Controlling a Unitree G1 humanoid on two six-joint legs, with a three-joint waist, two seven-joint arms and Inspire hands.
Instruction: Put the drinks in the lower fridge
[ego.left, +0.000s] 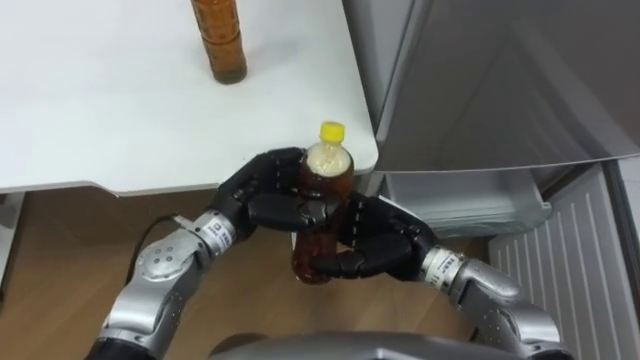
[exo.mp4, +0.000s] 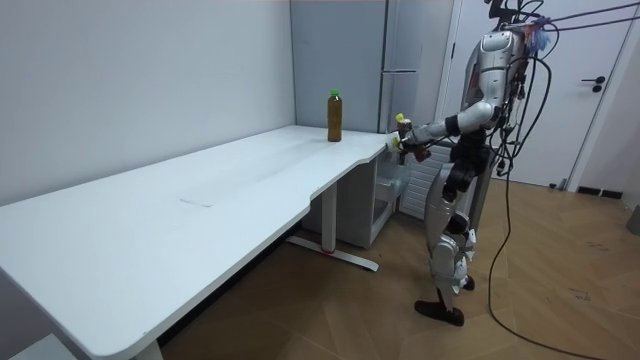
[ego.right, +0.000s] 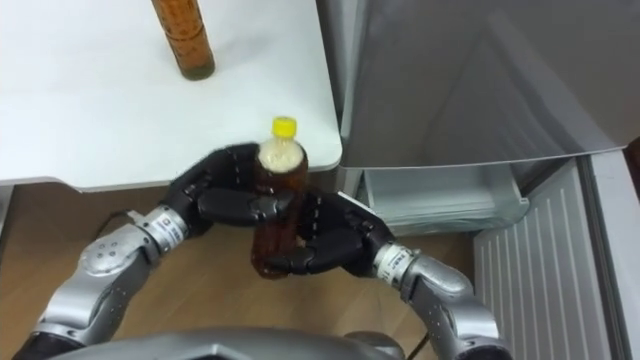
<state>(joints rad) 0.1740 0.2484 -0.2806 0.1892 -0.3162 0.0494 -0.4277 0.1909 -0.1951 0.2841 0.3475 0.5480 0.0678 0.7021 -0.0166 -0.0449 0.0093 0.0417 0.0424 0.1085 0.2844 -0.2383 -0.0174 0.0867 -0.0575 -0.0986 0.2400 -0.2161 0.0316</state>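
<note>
While the robot stands upright at the corner of the white table (ego.left: 100, 110), just beside the grey fridge (ego.left: 480, 80), its left hand holds one drink in front of its body. This yellow-capped bottle (ego.left: 326, 168), filled with a brown drink, is tilted, its cap leaning towards the table, in the air just off the near right corner of the table and touching nothing but the hands. The left hand (ego.left: 262, 192) has its fingers curled round the upper part of the bottle, below the neck; the right hand (ego.left: 382, 243) comes from the right and its fingers are open beside the lower part. A second bottle (ego.left: 219, 42), also brown, stands upright on the table, farther away and to the left, well apart from the hands. To the right of the held bottle the lower part of the fridge is open; a pale drawer (ego.left: 455, 203) shows inside it, and the white ribbed panel (ego.left: 585, 275) at the near right seems to be the inner side of the open lower door, though I cannot be sure.
</note>
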